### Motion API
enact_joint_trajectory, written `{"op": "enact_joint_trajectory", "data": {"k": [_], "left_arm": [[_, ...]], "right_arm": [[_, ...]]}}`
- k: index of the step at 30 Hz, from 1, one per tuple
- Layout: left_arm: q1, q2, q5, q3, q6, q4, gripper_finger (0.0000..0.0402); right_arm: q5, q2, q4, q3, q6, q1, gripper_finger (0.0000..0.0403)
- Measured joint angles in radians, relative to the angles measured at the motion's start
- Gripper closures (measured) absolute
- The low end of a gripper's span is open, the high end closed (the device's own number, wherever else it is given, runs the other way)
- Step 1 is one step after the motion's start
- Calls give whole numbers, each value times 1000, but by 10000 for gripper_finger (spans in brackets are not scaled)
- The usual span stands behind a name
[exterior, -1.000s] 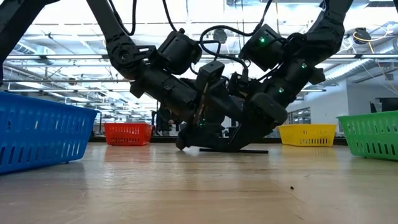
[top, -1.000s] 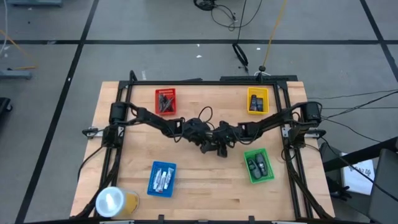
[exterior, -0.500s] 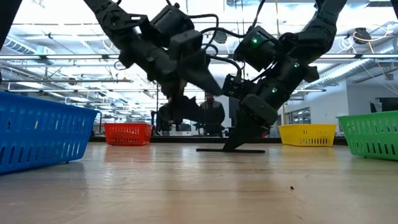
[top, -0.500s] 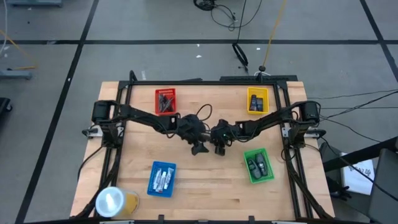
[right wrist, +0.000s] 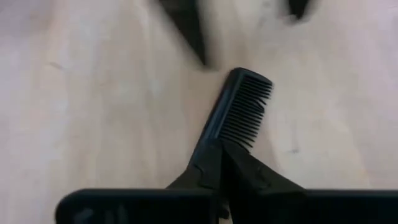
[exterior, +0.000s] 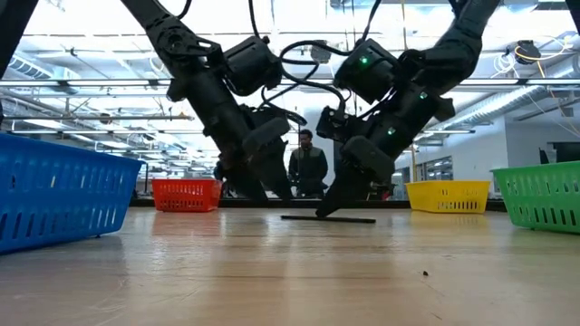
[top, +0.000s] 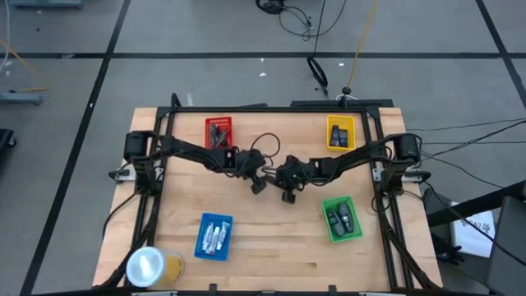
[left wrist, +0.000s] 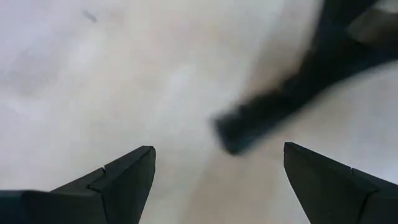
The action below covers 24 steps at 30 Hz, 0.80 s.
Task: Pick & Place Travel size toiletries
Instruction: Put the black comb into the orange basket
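A slim black comb (right wrist: 239,109) lies flat on the wooden table near its middle; in the low view the comb (exterior: 349,219) shows as a thin dark strip. My right gripper (right wrist: 221,149) is shut on it, and in the high view my right gripper (top: 288,195) stands just right of the table's middle. My left gripper (top: 257,186) hangs open a little to the left of the comb and holds nothing. From its own wrist, my left gripper (left wrist: 217,180) shows two fingers wide apart with the comb's dark end showing between them. My right gripper pinches the comb between its two fingertips at the toothless handle part (right wrist: 211,146), next to where the teeth begin. The fingers slant down from the table's right side, roughly along the comb. The comb lies on the table, its toothed end (right wrist: 252,87) pointing away from the fingers.
Four small trays hold toiletries: red (top: 219,134) at far left, yellow (top: 340,133) at far right, green (top: 341,219) at near right, blue (top: 214,237) at near left. A yellowish roll (top: 152,267) stands at the near left corner. A person (exterior: 308,167) stands behind the table.
My left gripper has drawn back from the comb, toward the table's left and far side, its fingers still apart. My right gripper has stayed at the comb and tipped lower over it. The comb has kept its place on the table.
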Motion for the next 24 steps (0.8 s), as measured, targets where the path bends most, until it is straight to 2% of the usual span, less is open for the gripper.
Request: {"op": "enact_joint_trajectory", "data": {"k": [3,9,16,20,24], "left_arm": [[18,10,8,0,32,13,53],[27,69,237,4,-34,93,53],[-18,139,282,6,-104,251,53],[-29,151,311,5,-106,275,53],[-28,159,310,5,-111,261,53]], "right_arm": [[-17,0,25,0,3,1,391],[-20,-40,111,-3,6,2,329],[-21,-40,145,-2,18,-1,222],[-53,-45,114,-1,43,-1,171],[-74,-102,46,-3,51,4,127]]}}
